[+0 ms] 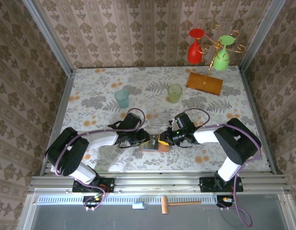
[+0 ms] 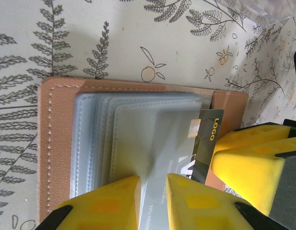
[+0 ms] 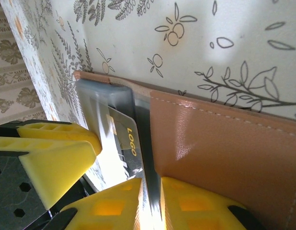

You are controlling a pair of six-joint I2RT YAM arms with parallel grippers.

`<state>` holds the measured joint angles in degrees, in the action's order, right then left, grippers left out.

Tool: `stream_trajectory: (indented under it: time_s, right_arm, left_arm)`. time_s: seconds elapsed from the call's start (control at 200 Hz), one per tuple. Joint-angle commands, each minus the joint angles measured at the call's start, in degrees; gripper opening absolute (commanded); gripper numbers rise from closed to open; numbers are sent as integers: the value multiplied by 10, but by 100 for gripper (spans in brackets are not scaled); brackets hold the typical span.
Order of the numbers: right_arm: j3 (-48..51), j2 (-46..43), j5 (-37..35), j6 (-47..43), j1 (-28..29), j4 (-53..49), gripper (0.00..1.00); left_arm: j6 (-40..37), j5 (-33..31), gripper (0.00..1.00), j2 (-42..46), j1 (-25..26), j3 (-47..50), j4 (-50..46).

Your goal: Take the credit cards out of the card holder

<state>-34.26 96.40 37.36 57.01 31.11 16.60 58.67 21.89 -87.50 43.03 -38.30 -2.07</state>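
Observation:
The salmon-pink card holder [image 1: 156, 148] lies open on the table between both arms. Its pink border [image 2: 45, 143] frames several grey-blue clear pockets. My left gripper [image 2: 153, 191] is shut on one raised clear pocket leaf. A dark credit card [image 2: 208, 139] marked "LOGO" sticks out of the pockets on the right. My right gripper's yellow finger [image 2: 248, 163] lies over that card's end. In the right wrist view the card [image 3: 124, 139] runs down into the narrow gap of my right gripper [image 3: 150, 201], not yet shut on its thin edge. The pink cover [image 3: 224, 158] stands just right of it.
A teal cup [image 1: 122, 98] and a green cup [image 1: 175, 92] stand behind the arms. At the back right, an orange stand base [image 1: 204, 83] holds a red glass [image 1: 196, 48] and a green glass [image 1: 223, 55]. A small hammer [image 1: 174, 204] lies below the rail.

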Motion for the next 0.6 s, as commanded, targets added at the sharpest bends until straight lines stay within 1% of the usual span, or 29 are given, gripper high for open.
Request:
stream_trajectory:
  time_s: [0.0,0.38,0.595]
  right_arm:
    - [2,19,21,-1,-3,6,17]
    - [2,27,34,6,-3,27,17]
    - [2,28,34,6,-3,27,13]
  left_arm:
    - [-3,4,22,-5,1,5,0]
    - [-3,7,22,-10,3,4,4]
    - [-2,6,22,-11,4,5,-1]
